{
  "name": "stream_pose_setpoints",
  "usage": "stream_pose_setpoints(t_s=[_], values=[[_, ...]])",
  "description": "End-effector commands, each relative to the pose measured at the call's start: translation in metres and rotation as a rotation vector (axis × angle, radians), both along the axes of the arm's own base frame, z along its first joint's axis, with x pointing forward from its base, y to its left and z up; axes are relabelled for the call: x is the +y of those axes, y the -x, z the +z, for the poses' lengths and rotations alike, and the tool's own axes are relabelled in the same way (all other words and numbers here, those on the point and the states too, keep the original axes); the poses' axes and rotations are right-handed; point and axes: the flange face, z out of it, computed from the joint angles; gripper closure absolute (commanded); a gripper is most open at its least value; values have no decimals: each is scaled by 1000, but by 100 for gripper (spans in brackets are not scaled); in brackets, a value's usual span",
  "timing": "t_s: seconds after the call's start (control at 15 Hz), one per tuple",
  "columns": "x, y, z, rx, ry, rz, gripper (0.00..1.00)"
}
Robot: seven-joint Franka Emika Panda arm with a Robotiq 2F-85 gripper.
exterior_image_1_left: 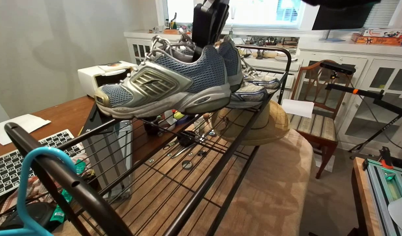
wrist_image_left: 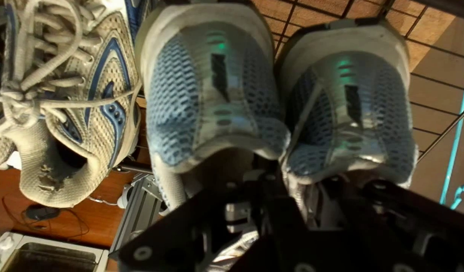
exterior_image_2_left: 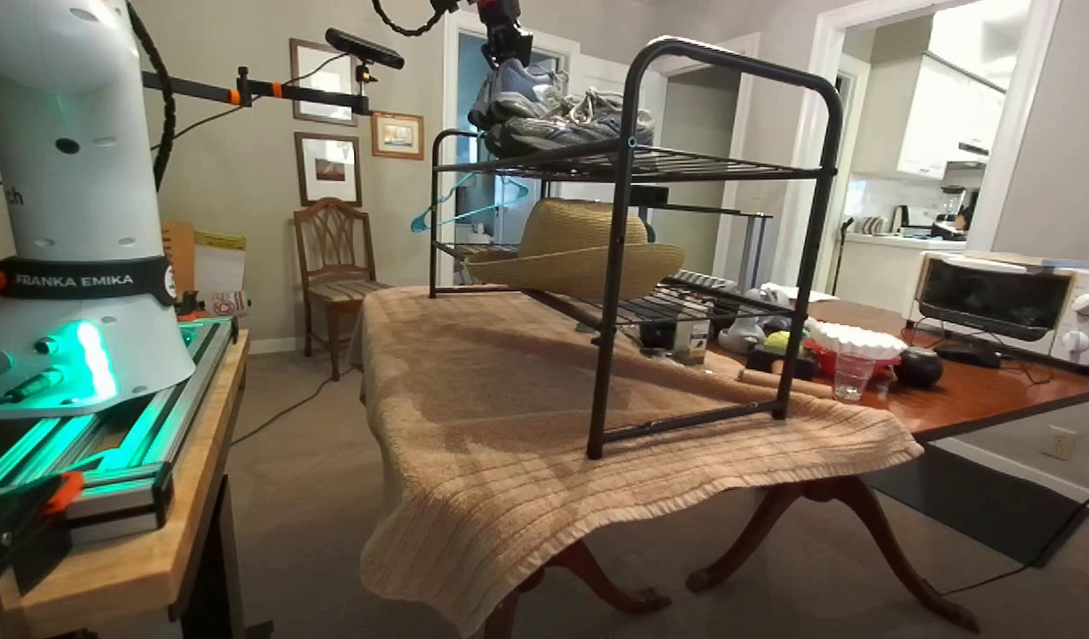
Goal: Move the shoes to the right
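The grey-and-silver mesh shoes hang side by side at the top shelf of a dark wire rack. In an exterior view the shoes look raised above the shelf, heels up. In the wrist view both heels face the camera, the left shoe and the right shoe. My gripper has one finger inside each shoe's opening and looks shut on the adjoining side walls. The gripper also shows in both exterior views. The fingertips are hidden inside the shoes.
A white-and-blue pair of sneakers stands beside them on the shelf, close in the wrist view. A straw hat lies on the lower shelf. A blue hanger hangs at the rack's end rail. A toaster oven stands on the table.
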Motion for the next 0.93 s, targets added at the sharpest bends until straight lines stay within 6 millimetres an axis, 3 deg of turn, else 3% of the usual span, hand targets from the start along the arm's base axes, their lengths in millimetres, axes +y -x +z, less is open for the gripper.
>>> stream_pose_setpoints(t_s=[0.0,0.27,0.67,0.87], values=[[-5,4,23,-54,-1,-12,96],[-26,10,46,-104,11,-72,96],[-74,24,82,-193,10,-218,96],[-97,34,91,-220,21,-308,96]])
